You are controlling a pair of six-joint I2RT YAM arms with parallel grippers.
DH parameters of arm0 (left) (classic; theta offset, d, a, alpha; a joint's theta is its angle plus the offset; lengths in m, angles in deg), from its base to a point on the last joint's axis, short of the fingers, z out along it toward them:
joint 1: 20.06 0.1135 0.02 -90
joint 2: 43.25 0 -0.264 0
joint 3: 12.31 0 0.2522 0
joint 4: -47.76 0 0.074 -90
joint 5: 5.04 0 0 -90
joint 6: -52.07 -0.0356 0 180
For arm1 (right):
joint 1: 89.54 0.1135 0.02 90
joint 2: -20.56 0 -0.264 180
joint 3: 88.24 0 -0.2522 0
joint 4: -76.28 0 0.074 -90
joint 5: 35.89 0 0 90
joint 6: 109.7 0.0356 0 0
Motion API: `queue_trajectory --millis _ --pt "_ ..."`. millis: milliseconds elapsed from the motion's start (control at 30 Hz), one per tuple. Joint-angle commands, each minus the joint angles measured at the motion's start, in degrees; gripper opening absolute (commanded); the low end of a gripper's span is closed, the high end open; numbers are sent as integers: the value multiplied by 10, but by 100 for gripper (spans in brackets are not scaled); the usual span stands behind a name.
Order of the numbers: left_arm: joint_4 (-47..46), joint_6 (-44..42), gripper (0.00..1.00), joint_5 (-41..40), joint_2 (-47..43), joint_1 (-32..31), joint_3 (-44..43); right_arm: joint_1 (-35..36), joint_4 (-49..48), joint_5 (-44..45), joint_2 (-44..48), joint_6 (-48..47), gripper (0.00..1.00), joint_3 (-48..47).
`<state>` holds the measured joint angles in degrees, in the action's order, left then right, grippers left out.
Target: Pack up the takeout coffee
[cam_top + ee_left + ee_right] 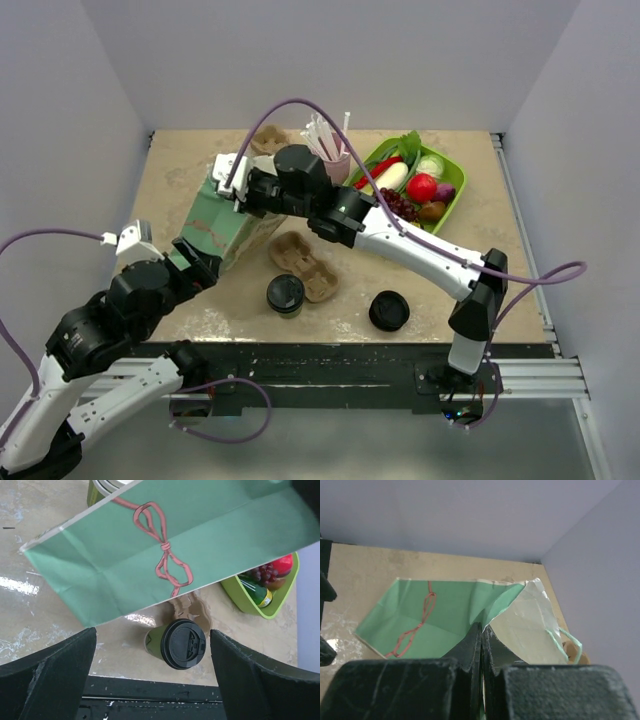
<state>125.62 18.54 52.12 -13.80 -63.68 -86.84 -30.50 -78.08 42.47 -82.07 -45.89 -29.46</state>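
Note:
The takeout coffee (285, 295), a greenish cup with a black lid, stands upright near the table's front edge. In the left wrist view it (182, 644) sits beyond and between my open fingers, apart from both. My left gripper (197, 265) is open and empty, high above the table beside the bottom end of a green paper bag (225, 215) with a red bow print (165, 555). My right gripper (482, 645) is shut on the bag's rim (495, 612) and holds the mouth up at the bag's far end (243, 188).
A brown cardboard cup carrier (305, 262) lies right behind the coffee. A low stack of black lids (389, 311) sits to its right. A green tray (455, 205) of fruit, a pink cup of straws (330, 150) and another carrier (268, 140) are at the back.

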Motion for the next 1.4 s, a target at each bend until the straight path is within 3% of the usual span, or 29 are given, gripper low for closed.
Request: queue_trajectory --millis 0,333,533,633,667,700,800,1000,1133,1367 --pt "2 7 100 -1 -13 -1 -43 2 -68 -22 5 -55 0 13" --pt "35 1 100 -20 -18 -1 -143 16 -5 -34 25 -150 0 110" --pt "4 -2 100 -4 46 -1 -127 84 42 -31 49 -196 4 141" --pt "16 1 100 -13 82 -1 -146 100 55 -32 53 -189 16 152" --pt "30 7 100 -31 87 -1 -150 102 53 -34 56 -179 26 153" --pt "39 24 100 -40 94 -1 -152 104 49 -37 59 -168 43 156" --pt "75 66 100 -80 93 -1 -146 104 18 -23 78 -92 56 162" --pt "85 101 100 -118 71 -1 -125 104 -15 21 119 58 73 155" --pt "-4 59 100 -114 59 -1 -81 105 -17 67 142 140 86 158" --pt "-5 80 99 -151 107 -1 -57 86 1 267 227 257 93 239"
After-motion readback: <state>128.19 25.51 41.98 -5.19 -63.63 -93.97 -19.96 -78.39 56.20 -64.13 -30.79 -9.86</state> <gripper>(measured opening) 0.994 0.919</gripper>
